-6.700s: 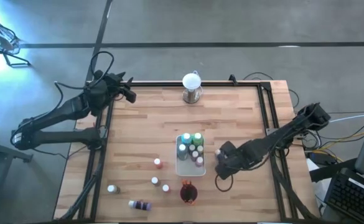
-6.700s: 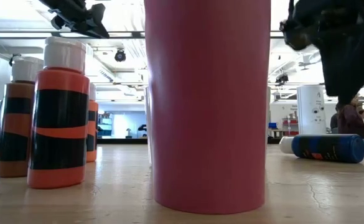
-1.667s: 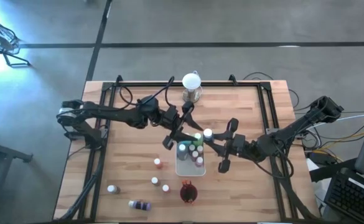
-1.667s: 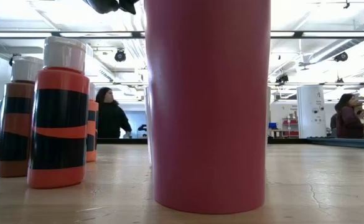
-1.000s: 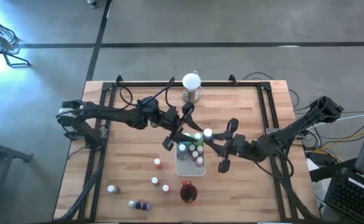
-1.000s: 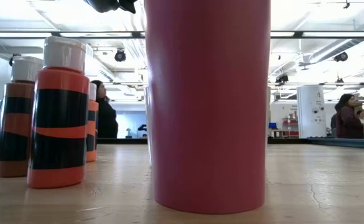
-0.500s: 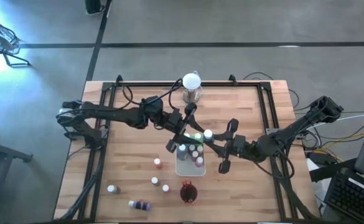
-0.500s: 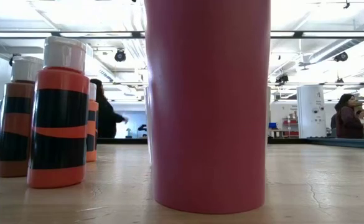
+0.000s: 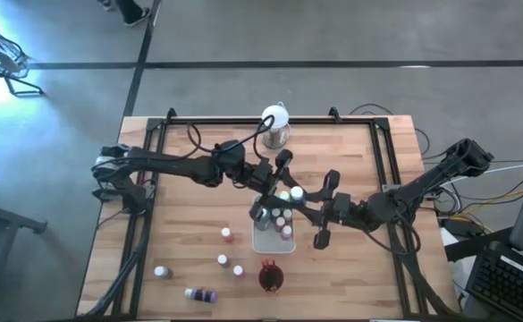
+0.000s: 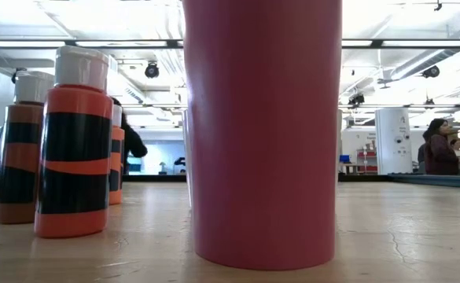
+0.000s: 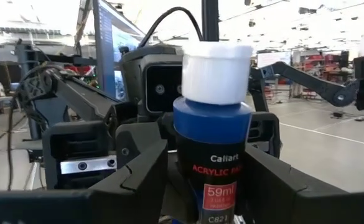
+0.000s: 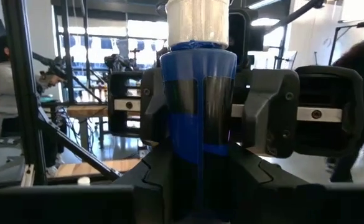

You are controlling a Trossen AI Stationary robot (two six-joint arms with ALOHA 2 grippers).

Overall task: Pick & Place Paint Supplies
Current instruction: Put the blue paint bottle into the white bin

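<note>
Blue bottle (image 11: 211,143) label reads "Caliart ACRYLIC", "59ml", "C821"

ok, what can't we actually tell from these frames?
- High view: tray contents under both arms; bottle colours too small.
- Low view: dark pink cup blocks the tray and both tools.
- Wrist views: blue bottle fills the frame; it is between the fingers of both left tool and right tool, but how firmly each grips it is unclear.

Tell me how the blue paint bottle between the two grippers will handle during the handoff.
The blue paint bottle looks like rigid plastic, so it probably won't buckle. Its glossy label may slip between the left gripper and right gripper. Round-bodied, it would likely roll if dropped on its side.
</note>
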